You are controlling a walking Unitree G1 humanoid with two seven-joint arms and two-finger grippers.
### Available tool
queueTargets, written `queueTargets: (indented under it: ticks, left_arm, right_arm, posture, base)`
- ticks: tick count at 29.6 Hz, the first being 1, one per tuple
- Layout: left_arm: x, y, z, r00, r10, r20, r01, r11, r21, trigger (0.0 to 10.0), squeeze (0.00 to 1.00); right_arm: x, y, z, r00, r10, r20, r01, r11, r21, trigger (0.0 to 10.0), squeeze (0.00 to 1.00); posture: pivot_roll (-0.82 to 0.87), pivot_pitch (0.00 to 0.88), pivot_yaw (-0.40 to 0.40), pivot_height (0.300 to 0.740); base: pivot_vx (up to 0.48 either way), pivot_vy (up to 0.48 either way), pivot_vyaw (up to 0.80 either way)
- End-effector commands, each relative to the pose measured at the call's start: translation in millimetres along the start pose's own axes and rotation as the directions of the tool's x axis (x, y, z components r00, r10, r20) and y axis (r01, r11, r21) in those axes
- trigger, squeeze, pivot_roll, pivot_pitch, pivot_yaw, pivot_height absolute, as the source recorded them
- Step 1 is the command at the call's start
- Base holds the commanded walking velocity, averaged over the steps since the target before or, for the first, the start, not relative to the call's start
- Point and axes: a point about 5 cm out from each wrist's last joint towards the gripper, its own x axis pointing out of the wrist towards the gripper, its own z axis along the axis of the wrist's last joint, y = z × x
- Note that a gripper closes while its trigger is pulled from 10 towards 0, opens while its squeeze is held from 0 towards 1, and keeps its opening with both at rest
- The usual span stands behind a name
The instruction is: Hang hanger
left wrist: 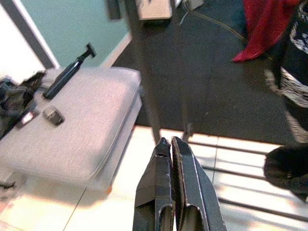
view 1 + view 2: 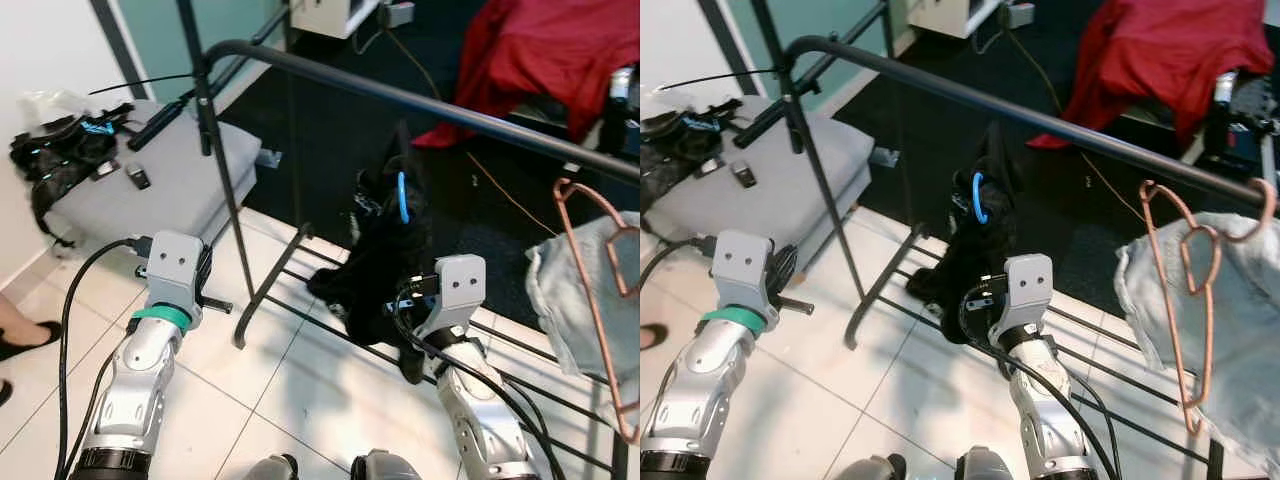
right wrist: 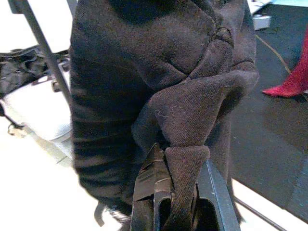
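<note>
My right gripper [image 3: 175, 192] has its jaws clenched on a fold of the dark woollen garment [image 2: 385, 250] with a blue plastic hanger hook [image 2: 402, 196], just below the black metal rail [image 2: 420, 100]. That fabric-only grip could slip, or the hook could miss the rail. My left gripper [image 1: 175, 185], jaws pressed together, hangs idle.

No legible text, labels, brands or numbers in any view. White pattern on dark fabric [image 1: 297, 57] at left wrist view edge possibly lettering; too blurred to read.
</note>
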Motion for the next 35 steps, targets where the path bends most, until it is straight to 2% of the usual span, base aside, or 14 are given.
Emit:
queueTargets:
  ticks: [1, 6, 10, 12, 16, 30, 35]
  left_arm:
    - [-0.3, 0.5, -0.8, 1.000, -0.003, -0.017, 0.003, 1.000, -0.011, 10.0, 0.00]
    - [0.7, 0.3, -1.3, 1.000, -0.003, -0.026, 0.003, 1.000, -0.009, 10.0, 0.00]
    - [1.5, 0.0, -2.1, 1.000, -0.002, -0.030, 0.002, 1.000, -0.001, 10.0, 0.00]
    - [2.4, 0.1, -1.8, 1.000, 0.001, -0.027, 0.000, 1.000, 0.006, 10.0, 0.00]
    - [3.1, 0.3, -1.1, 1.000, 0.001, -0.028, -0.001, 1.000, 0.010, 10.0, 0.00]
    - [5.7, 0.3, 0.2, 1.000, 0.001, -0.021, -0.001, 1.000, 0.019, 10.0, 0.00]
    - [5.6, -0.8, -0.3, 1.000, -0.005, -0.023, 0.006, 1.000, 0.021, 10.0, 0.00]
  right_arm:
    - [1.3, 0.1, 4.1, 0.999, 0.004, 0.038, -0.004, 1.000, -0.004, 10.0, 0.00]
    - [2.2, 0.6, 4.7, 0.999, 0.007, 0.044, -0.007, 1.000, -0.006, 10.0, 0.00]
    - [3.3, -1.2, 10.6, 0.997, -0.002, 0.071, 0.000, 1.000, 0.026, 10.0, 0.00]
    - [5.4, -6.9, 10.6, 0.998, -0.003, 0.057, 0.006, 0.998, -0.057, 10.0, 0.00]
    - [6.4, -9.2, 10.3, 0.998, -0.007, 0.055, 0.011, 0.997, -0.071, 10.0, 0.00]
    - [8.5, -7.5, 12.8, 0.996, -0.017, 0.084, 0.019, 1.000, -0.016, 10.0, 0.00]
    - [8.4, -9.1, 11.4, 0.997, -0.031, 0.073, 0.030, 1.000, 0.004, 10.0, 0.00]
  posture:
    - [-0.03, 0.055, 0.041, 0.740]
    - [-0.04, 0.054, 0.043, 0.740]
    - [-0.03, 0.055, 0.043, 0.740]
    - [-0.04, 0.054, 0.044, 0.740]
    - [-0.03, 0.053, 0.045, 0.740]
    - [-0.04, 0.049, 0.052, 0.740]
    - [-0.04, 0.049, 0.057, 0.740]
  base:
    - [0.000, 0.000, 0.73]
    - [0.000, 0.000, 0.73]
    - [0.000, 0.000, 0.62]
    - [0.000, 0.000, 0.70]
    - [0.000, 0.000, 0.71]
    - [0.000, 0.000, 0.70]
    - [0.000, 0.000, 0.00]
